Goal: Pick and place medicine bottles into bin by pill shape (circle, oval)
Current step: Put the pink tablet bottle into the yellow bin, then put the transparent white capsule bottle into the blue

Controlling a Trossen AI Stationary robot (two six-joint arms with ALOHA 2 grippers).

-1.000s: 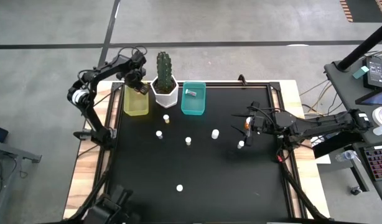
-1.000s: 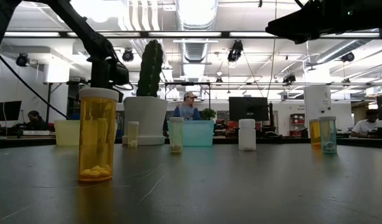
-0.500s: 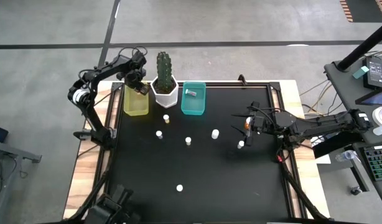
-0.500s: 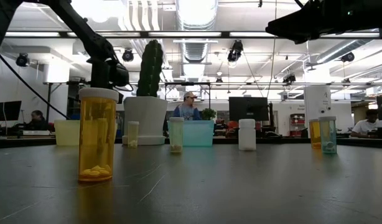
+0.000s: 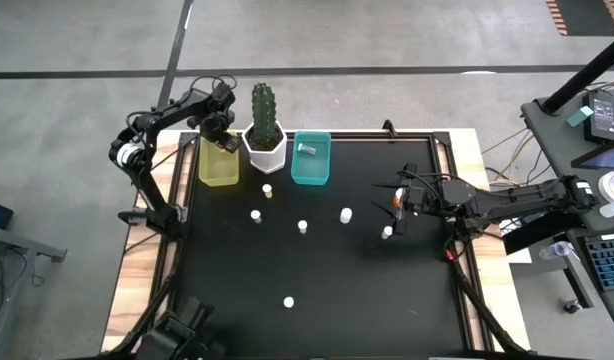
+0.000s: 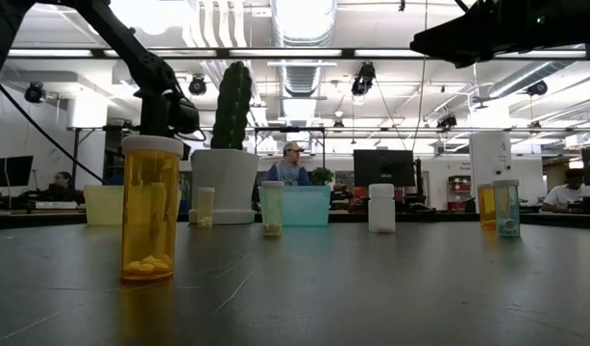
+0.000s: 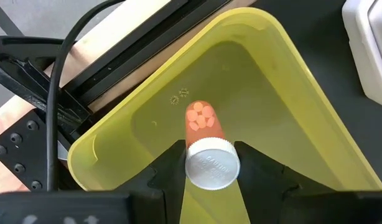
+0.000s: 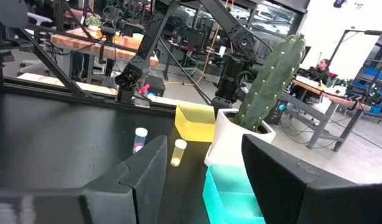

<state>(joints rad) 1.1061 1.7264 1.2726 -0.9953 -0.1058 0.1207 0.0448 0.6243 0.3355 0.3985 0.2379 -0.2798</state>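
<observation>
My left gripper [image 5: 225, 143] hangs over the yellow bin [image 5: 218, 165] at the far left and is shut on an orange medicine bottle with a white cap [image 7: 208, 163]. My right gripper [image 5: 397, 206] is open and empty over the table's right side, just beyond a white-capped bottle [image 5: 387, 232]; its fingers stand apart in the right wrist view [image 8: 203, 171]. Several more bottles stand upright on the black table, among them three [image 5: 255, 215], [image 5: 302, 227], [image 5: 345, 214]. One bottle [image 5: 307, 149] lies in the teal bin [image 5: 310, 160]. My left gripper pinches the bottle between its two fingers [image 7: 172, 169] at the white-cap end [image 7: 223, 155]. The fingers come from above, pointing down into the yellow bin. The orange body [image 7: 202, 119] points down toward the bin's floor; whether it touches the floor I cannot tell.
A white hexagonal pot with a tall cactus [image 5: 265, 135] stands between the two bins at the far edge. A lone bottle [image 5: 288, 301] stands toward the near edge and shows large in the low view [image 6: 150, 207]. People sit in the room beyond the table [image 6: 291, 163].
</observation>
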